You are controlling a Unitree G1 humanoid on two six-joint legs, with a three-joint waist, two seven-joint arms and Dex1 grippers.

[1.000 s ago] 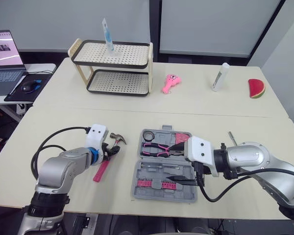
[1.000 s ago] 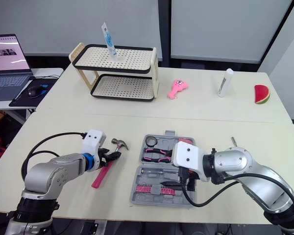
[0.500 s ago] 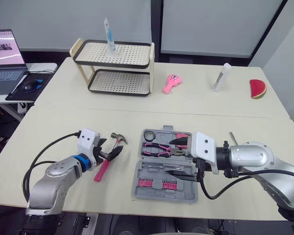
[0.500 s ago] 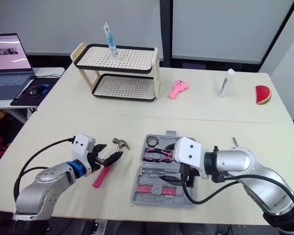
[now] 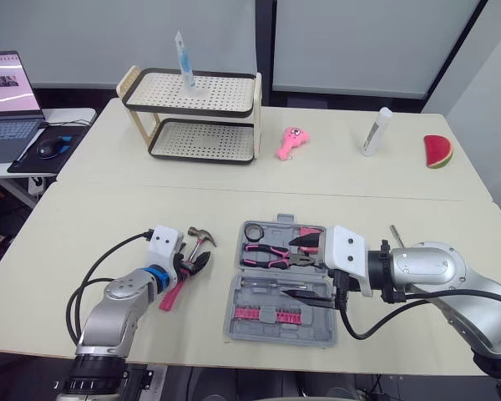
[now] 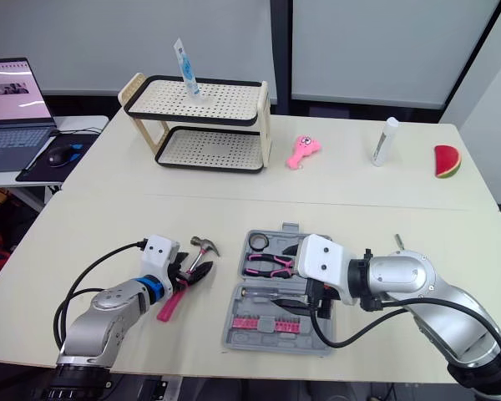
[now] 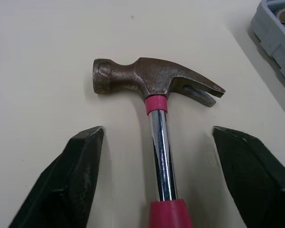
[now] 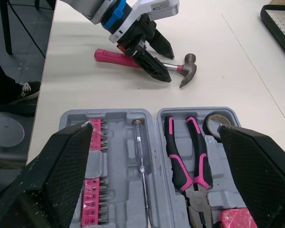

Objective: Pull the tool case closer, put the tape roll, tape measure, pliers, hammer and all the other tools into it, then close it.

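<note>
In the open tool case [image 8: 115,142] lie pliers [image 5: 267,252], tape roll [image 5: 253,230] and bits [image 5: 263,314]; left gripper [image 7: 157,135], spread, straddles the hammer [image 7: 154,80].

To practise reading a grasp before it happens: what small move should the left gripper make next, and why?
Probably close the left gripper on the hammer: its open fingers straddle the chrome shaft below the head, and the hammer lies on the table, outside the tool case.

Hammer [image 7: 154,83] handle cut off at edge, tool case [image 7: 281,31] corner cropped, laptop [image 5: 4,109] cropped.
</note>
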